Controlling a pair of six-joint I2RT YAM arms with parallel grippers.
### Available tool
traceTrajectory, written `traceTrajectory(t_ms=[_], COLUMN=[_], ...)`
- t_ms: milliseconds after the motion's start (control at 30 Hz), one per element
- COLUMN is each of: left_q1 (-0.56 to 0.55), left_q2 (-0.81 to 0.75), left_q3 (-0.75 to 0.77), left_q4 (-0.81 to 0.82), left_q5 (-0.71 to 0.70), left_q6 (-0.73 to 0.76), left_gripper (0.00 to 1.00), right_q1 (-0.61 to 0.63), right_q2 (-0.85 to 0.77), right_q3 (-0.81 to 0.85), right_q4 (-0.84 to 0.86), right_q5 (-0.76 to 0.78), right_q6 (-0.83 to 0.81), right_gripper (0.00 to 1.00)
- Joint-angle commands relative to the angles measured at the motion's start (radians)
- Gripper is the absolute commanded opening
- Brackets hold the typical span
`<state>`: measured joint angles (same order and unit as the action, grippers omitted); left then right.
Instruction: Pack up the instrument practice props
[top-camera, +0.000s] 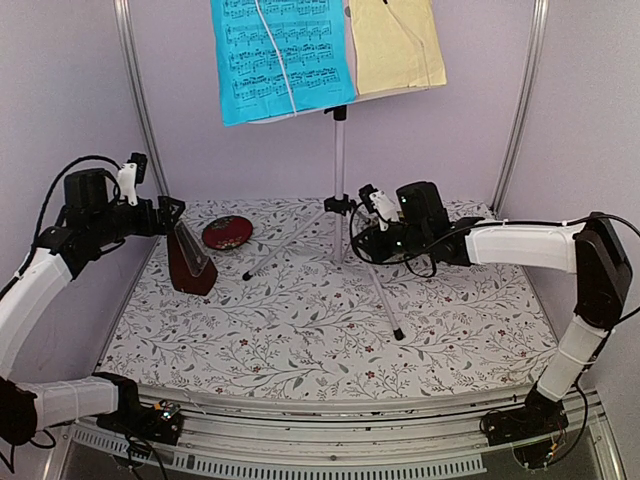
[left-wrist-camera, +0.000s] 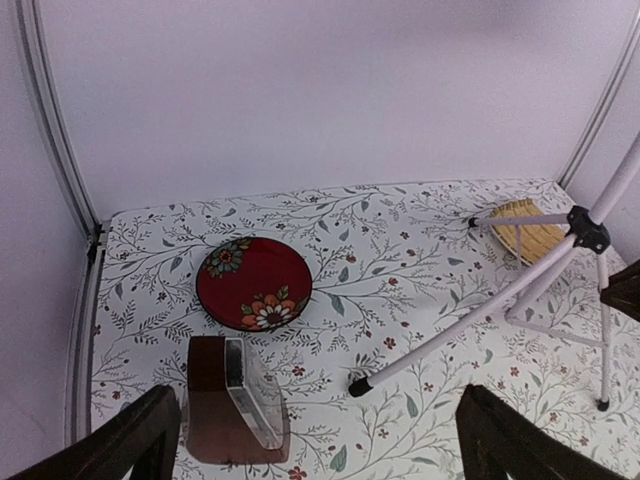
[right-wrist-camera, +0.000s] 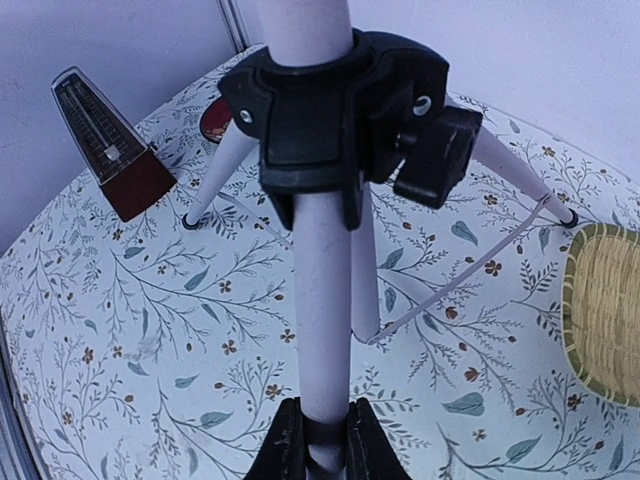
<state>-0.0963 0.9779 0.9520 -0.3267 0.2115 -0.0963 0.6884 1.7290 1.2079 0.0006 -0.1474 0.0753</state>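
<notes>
Right gripper (right-wrist-camera: 322, 440) is seen clamped on a white tube of the music stand (top-camera: 339, 150), below its black collar (right-wrist-camera: 335, 105), centre of the top view. The stand is kept upright on the floral table (top-camera: 300, 330). Blue sheet (top-camera: 280, 55) and pale-yellow sheet (top-camera: 395, 45) are seated on its desk, top centre. Left gripper (left-wrist-camera: 320, 430) is held wide apart above the metronome (top-camera: 190, 262) at left, with nothing gripped. A red plate (top-camera: 227, 232) is seen just beside the metronome.

Silver tripod stand (top-camera: 339, 170) upright mid-table, holding blue sheet (top-camera: 280, 55), yellow sheet (top-camera: 395, 45); red-brown metronome (top-camera: 190, 265) upright at left.
</notes>
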Motion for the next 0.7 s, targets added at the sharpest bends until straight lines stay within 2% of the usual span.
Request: traceTrajectory(t_ms=[0,433,633,667], left_q1=[-0.005,-0.005,-0.019,-0.030], left_q2=[-0.009,-0.033,-0.036,-0.038], left_q3=[-0.016,-0.031,-0.036,-0.037], left_q4=[0.023,0.037,0.045,0.049], left_q5=[-0.019,-0.032,-0.005,-0.005], left_q6=[0.012,-0.007,-0.034,-0.046], left_gripper=[0.98,0.98,0.97,0.97], right_q1=[0.072,0.275,0.322,0.321], right_q2=[-0.079,-0.133,-0.114,-0.123], right_q3=[-0.044,-0.128,-0.122,-0.124], right_q4=[0.073,0.051,0.088,0.092], right_q5=[0.135,0.515,0.519,0.517], right_q6=[0.187,0.473,0.532,0.527], right_gripper=[0.01,0.01,0.02,0.07])
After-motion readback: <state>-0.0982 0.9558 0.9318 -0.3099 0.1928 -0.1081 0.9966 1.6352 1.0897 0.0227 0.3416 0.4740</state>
